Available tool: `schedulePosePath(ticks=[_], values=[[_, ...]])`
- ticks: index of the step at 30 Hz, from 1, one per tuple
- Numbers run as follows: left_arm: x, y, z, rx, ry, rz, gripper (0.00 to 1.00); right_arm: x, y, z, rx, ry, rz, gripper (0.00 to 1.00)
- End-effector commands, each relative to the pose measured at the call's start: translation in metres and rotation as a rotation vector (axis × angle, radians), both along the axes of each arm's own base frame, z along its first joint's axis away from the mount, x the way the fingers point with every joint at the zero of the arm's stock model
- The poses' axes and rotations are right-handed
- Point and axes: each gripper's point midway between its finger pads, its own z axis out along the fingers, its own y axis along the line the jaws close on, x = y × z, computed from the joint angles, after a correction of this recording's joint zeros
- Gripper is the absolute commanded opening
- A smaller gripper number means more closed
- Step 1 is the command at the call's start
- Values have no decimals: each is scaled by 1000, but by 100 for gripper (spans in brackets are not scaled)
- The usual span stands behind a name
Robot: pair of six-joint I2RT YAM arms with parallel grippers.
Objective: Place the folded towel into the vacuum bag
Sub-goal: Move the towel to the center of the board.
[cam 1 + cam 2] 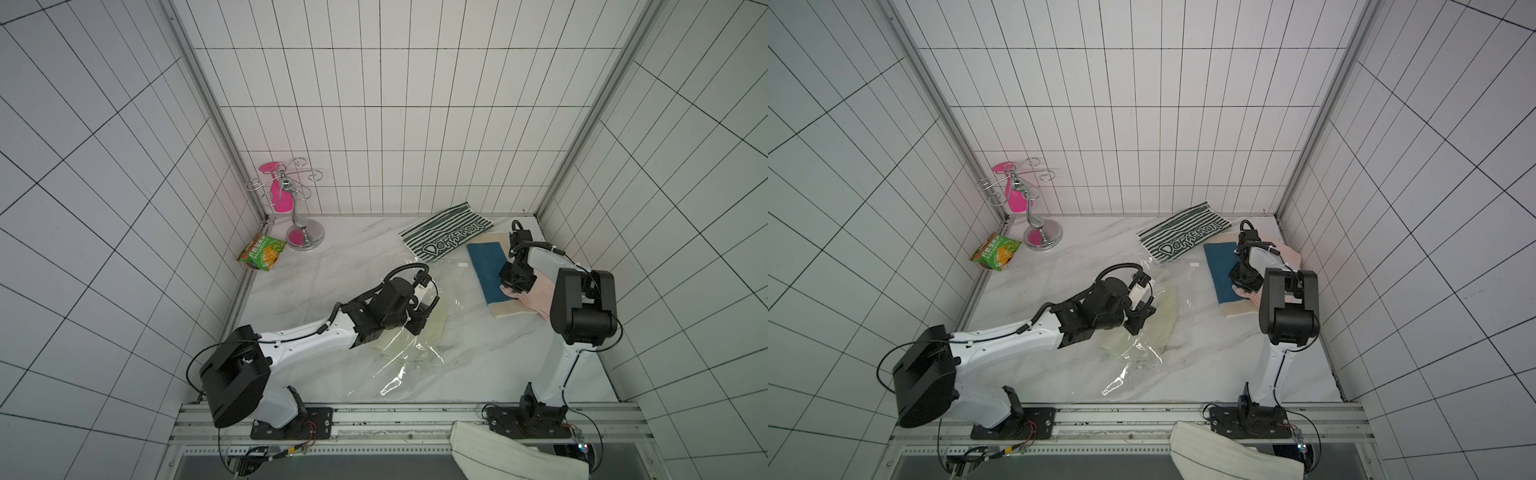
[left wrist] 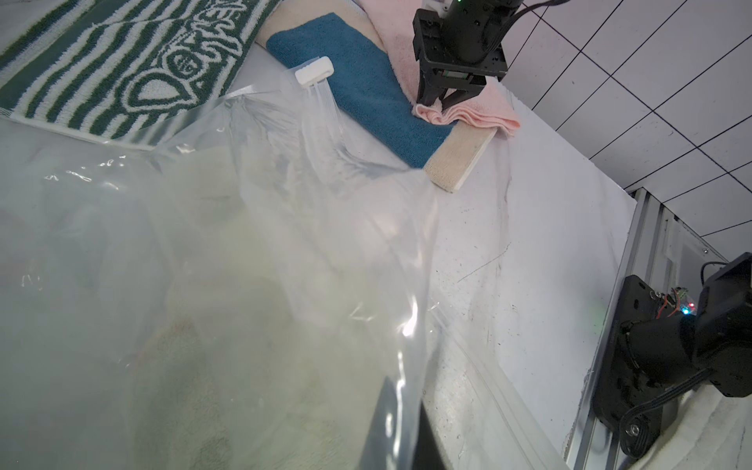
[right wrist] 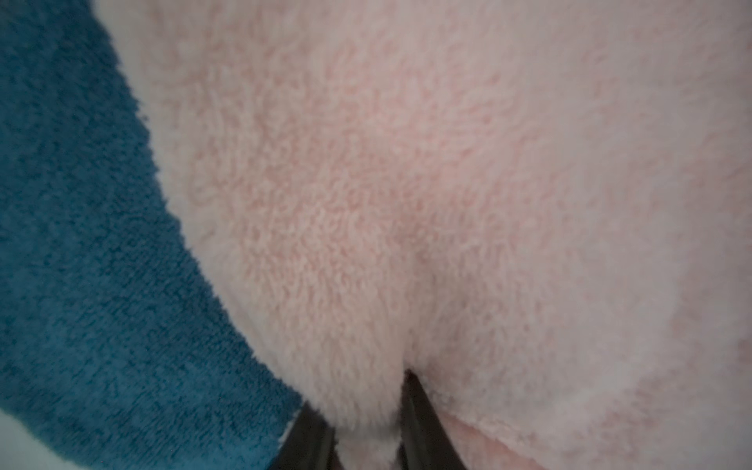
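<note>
Right claw [image 3: 362, 401] pinches a fold of the pink towel [image 1: 538, 293], right of both top views; we see the pinch best in wrist views. Left claw [image 1: 417, 326] clamps the bag [image 1: 415, 355], mid-frame.

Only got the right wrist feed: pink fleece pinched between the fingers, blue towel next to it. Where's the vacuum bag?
Observer: The vacuum bag lies in the middle of the table, on the left arm's side of the pink towel.
Operator: Anyone holding it?
Observer: The left gripper is shut on its plastic, which stands raised around it. I cannot tell whether the mouth gapes.
Operator: Anything inside?
Observer: A pale yellow cloth shows through the plastic.
</note>
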Motion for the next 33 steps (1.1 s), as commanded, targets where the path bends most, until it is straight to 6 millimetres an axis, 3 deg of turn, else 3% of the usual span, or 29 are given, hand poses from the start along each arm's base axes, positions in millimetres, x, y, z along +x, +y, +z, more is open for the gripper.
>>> schedulePosePath(ticks=[1,6,19,27,33], values=[[5,1,6,2,-6,25,0,2,12,-5,73,-19,17,11],[7,2,5,19,-10,33,0,5,13,20,24,-71,44,0],[8,3,9,21,-26,37,0,-6,30,85,-61,-180,134,0],[8,6,11,23,-42,38,0,-35,58,87,-35,-158,205,0],[8,6,14,22,-57,35,0,-48,64,75,-25,-123,227,0]])
